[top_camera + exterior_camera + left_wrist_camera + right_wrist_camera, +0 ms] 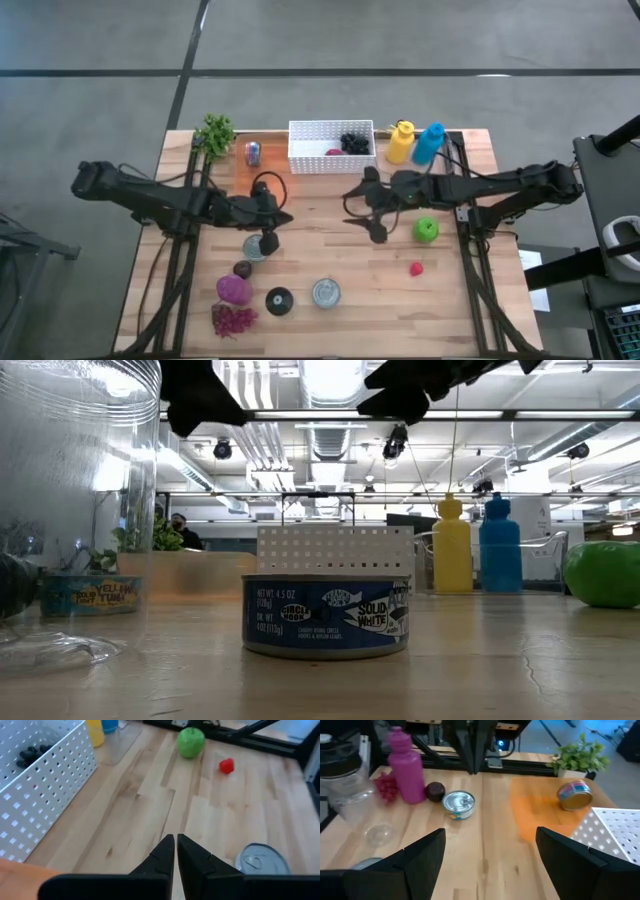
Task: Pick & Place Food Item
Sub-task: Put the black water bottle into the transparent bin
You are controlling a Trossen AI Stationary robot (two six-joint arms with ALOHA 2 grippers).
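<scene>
The green apple (426, 230) lies on the wooden surface (330, 260) on the right side, just beside the right arm, with nothing gripping it. A small red food item (416, 268), perhaps a strawberry, sits a little nearer the front edge, apart from the apple. The left wrist view shows both on the bare boards, the apple (191, 742) farther off than the red piece (226, 765).

The right gripper (372, 213) hangs over the middle of the surface, to the left of the apple, its fingers spread wide and holding nothing; the right wrist view shows a broad gap between them. The left gripper (277, 215) is above the left-centre of the surface with its fingers pressed together and empty, as the left wrist view shows (175, 851).

At the back stands a white perforated basket (331, 146) with dark grapes (353, 142) and something red inside. Right of it are a yellow bottle (400, 142) and a blue bottle (429, 143), side by side. Left of the basket lies a small can (253, 152), and a green plant (215, 133) stands at the back left corner.

Toward the front left are a magenta bottle (234, 290), a dark round fruit (242, 269), a red bunch of grapes (233, 319), a black lid (279, 300) and a tuna can (326, 292). In the low view the tuna can (327, 616) stands close to the camera, upright on the surface.
</scene>
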